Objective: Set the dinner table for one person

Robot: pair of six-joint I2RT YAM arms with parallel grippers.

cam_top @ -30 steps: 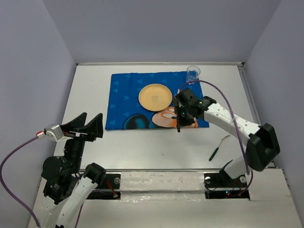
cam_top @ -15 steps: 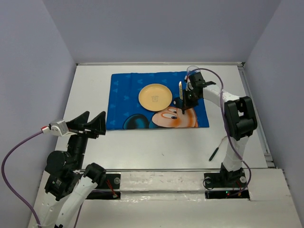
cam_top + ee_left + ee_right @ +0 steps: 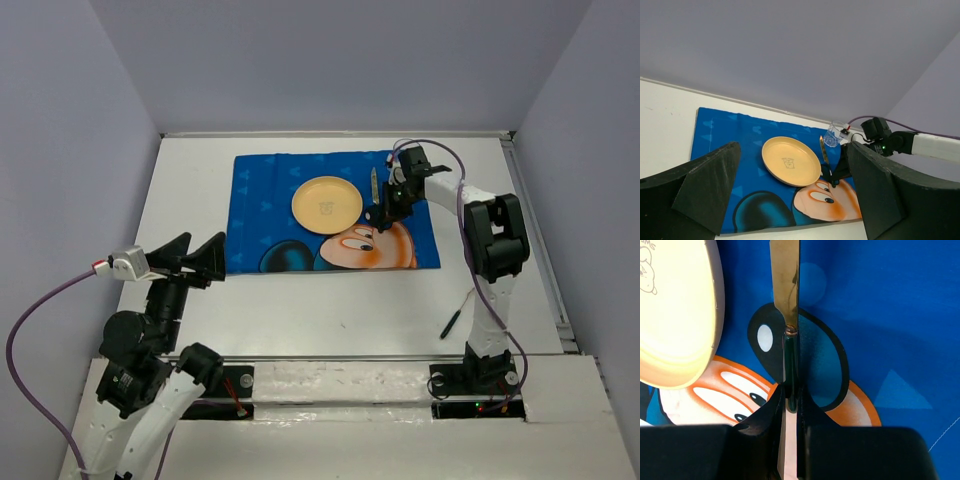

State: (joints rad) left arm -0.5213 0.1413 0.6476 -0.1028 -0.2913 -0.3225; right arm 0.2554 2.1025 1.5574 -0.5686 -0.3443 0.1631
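From above, the large matte white rectangular tabletop point(image 3: 300, 300) fills the space in front of both arm bases. It is stiff, flat and fixed, so it is a surface to set things on and not something to grip. On its far half lies a soft blue cartoon-mouse cloth placemat point(image 3: 270, 200) with a round yellow plate point(image 3: 326, 204) on it. The right arm reaches far forward, its forearm doubled back toward the plate. The right pincer point(image 3: 383, 210) is clamped on a slim knife with a dark green handle and metal blade point(image 3: 374, 188), just right of the plate, blade pointing to the far edge. The left arm is drawn back near its base, and the left pincer point(image 3: 198, 250) gapes wide and holds nothing. A dark-handled utensil point(image 3: 455, 318) lies on the bare tabletop near the mat's front right corner.

The left wrist view looks out between those spread jaws. The knife point(image 3: 823, 152) stands between the plate and a small clear tumbler point(image 3: 831, 136).

The right wrist view shows the jaws pinching the very end of the handle point(image 3: 791, 365). The knife looks light, rigid and smooth. With so short a hold it could swivel, so a grip nearer mid-handle would be steadier. I cannot tell whether it touches the cloth.
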